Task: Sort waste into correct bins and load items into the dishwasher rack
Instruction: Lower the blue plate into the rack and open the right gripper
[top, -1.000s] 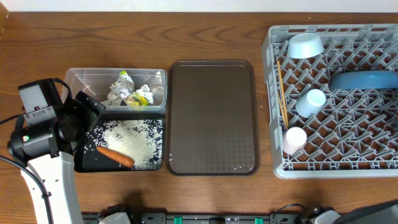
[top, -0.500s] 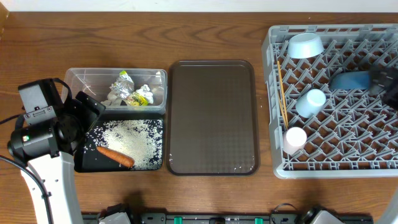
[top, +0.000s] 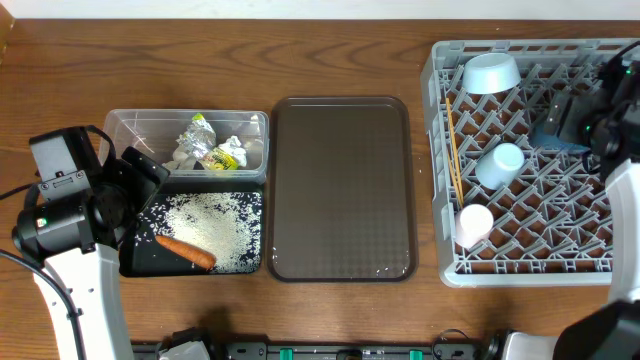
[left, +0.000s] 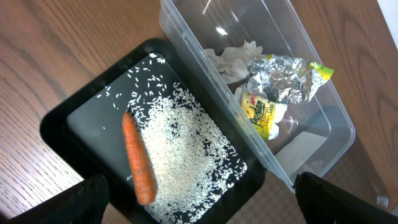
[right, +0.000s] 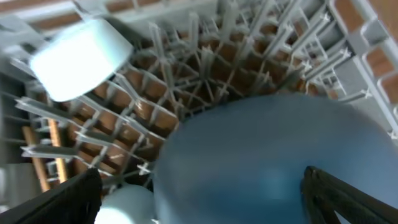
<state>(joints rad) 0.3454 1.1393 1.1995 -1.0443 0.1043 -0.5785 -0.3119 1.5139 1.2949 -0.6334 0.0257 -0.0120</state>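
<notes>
The dark blue plate (top: 553, 134) lies in the grey dishwasher rack (top: 440, 268), and it takes up the lower right of the right wrist view (right: 267, 155). My right gripper (top: 588, 125) hovers open just above it (right: 202, 199). The pale blue bowl (top: 492, 72), light blue cup (top: 500, 163), pink cup (top: 474, 222) and chopsticks (top: 452, 150) are in the rack. My left gripper (top: 145, 172) is open and empty (left: 199, 208) over the black tray (left: 81, 118), which holds the carrot (left: 138, 165) and rice (left: 180, 149). The clear tub (left: 311, 155) holds tissue (left: 233, 59) and the wrapper (left: 261, 112).
A large dark brown serving tray (top: 340, 190) lies between the bins and the rack. The rack's upright pegs (right: 205, 62) surround the plate. The bowl (right: 81, 56) and light blue cup (right: 124, 205) sit close to the plate's left side.
My right arm has come in from the right edge over the rack and now covers most of the dark blue plate. The left arm has not moved.
</notes>
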